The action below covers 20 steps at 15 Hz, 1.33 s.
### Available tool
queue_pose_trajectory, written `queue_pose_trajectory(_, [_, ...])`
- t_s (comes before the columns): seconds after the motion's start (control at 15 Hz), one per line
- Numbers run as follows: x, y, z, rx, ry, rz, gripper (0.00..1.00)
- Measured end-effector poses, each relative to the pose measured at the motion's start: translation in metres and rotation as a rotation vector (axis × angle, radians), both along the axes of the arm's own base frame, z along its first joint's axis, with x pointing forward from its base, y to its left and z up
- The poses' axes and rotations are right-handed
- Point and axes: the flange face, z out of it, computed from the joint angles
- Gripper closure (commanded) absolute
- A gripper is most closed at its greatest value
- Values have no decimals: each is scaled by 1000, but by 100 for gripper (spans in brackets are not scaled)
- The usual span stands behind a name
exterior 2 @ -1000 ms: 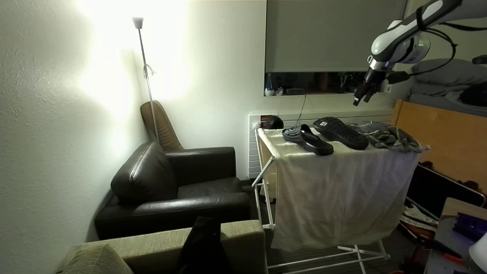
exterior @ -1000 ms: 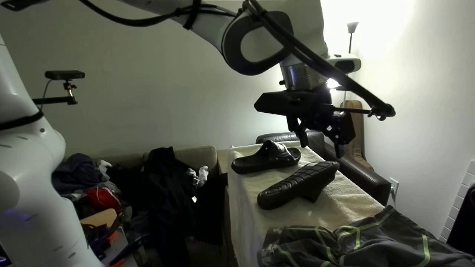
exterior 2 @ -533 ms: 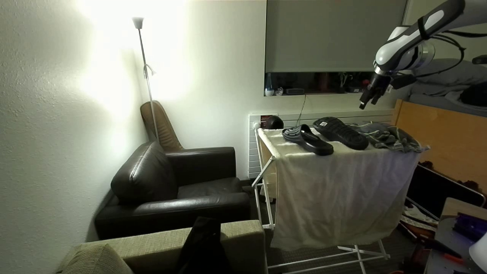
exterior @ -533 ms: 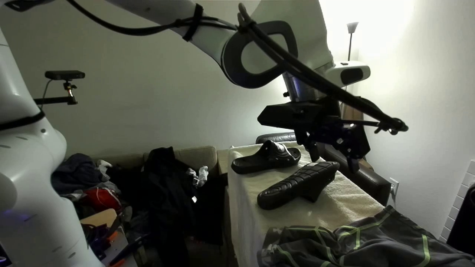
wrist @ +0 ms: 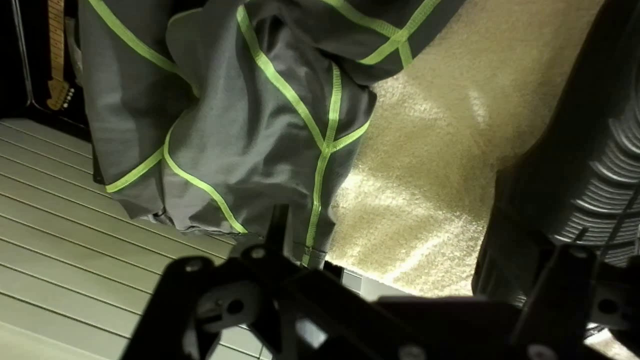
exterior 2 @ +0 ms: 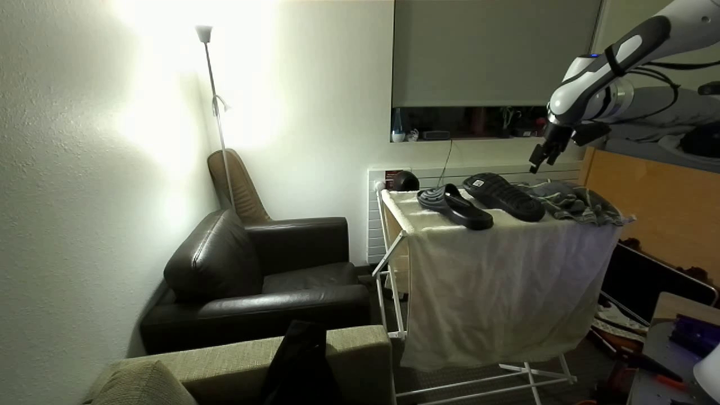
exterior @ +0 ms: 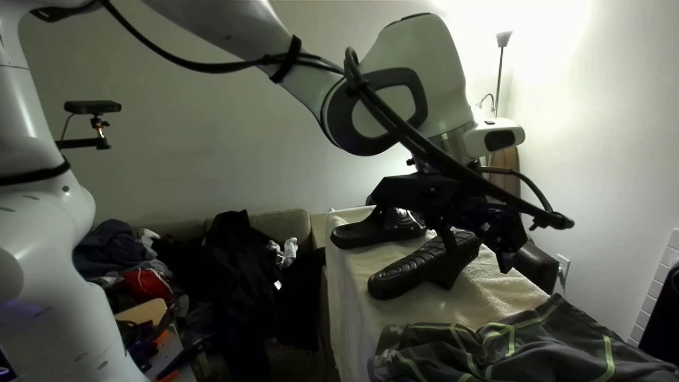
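While the jaws stand spread wide and empty near the upturned sandal (exterior: 416, 266), only an exterior view shows rack legs (exterior 2: 388, 253).

The arm (exterior: 313, 90) slopes downward to the wrist (exterior: 453, 139), jaws spread wide apart.

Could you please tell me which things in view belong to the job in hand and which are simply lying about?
Likely the job's, being near the open jaws:
overturned black slipper
upright black slipper
gray garment

Probably just lying about:
dark clothes
red item
armchair
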Motion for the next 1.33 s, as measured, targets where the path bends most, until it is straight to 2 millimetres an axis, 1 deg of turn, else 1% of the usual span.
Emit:
queue_pose_trajectory(0.33, [7, 5, -19, -11, 18, 23, 0])
queue_pose_trajectory(0.6, [13, 16, -31, -3, 34, 45, 0])
queue_pose_trajectory(0.8, [15, 22, -45, -1, 46, 59, 0])
queue_pose_trajectory(1.13, [20, 22, -67, -37, 51, 89, 0])
queue_pose_trajectory(1.33, [22, 21, -75, -50, 50, 100, 0])
